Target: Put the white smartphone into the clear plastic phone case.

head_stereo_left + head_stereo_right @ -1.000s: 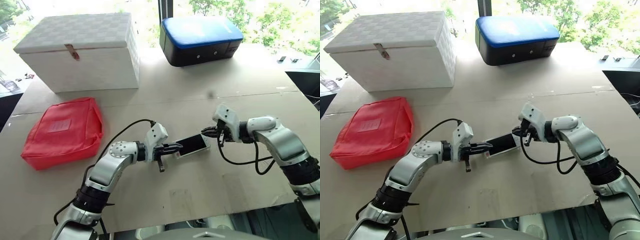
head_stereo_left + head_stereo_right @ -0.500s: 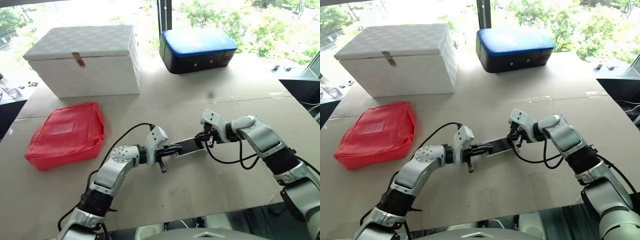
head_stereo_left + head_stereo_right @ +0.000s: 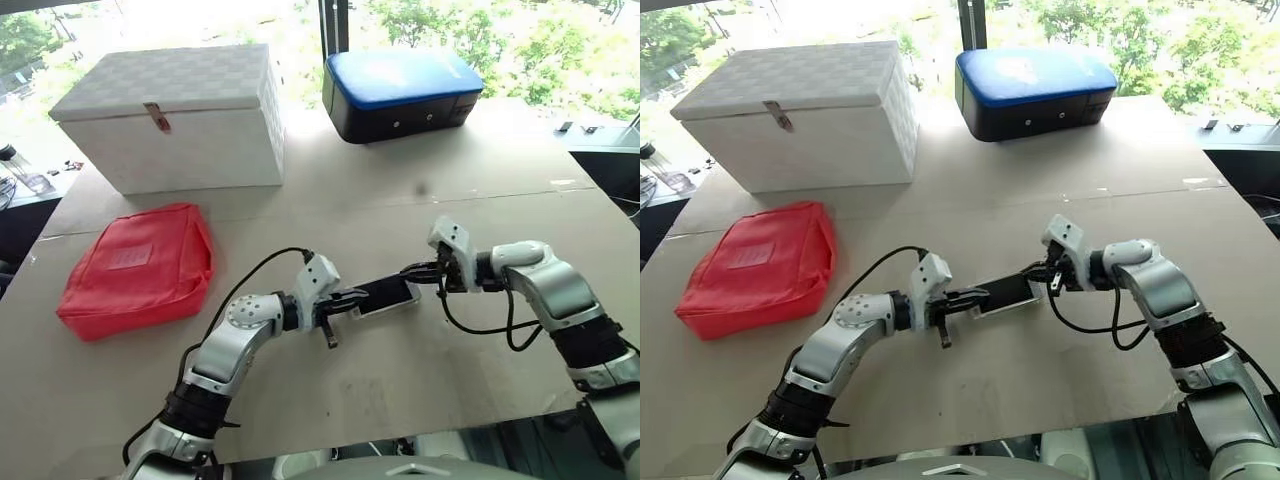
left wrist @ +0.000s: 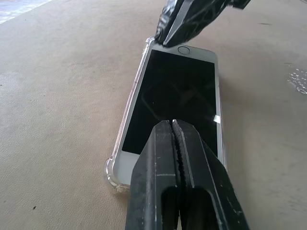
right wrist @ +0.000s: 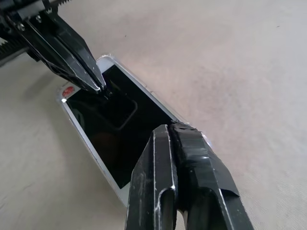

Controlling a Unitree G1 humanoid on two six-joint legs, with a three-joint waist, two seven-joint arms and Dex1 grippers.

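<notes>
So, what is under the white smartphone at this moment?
The clear plastic phone case lies under the white smartphone: its transparent rim and corner show along the phone's edge. The case's floor is covered by the phone. Both shut grippers, left and right, are at the phone.

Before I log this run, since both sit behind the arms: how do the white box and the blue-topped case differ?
The white box is larger, pale all over, with a small clasp on its front; the blue-topped case is lower and smaller, its lid blue over a dark body with rounded corners. Both stand closed at the table's far side.
</notes>
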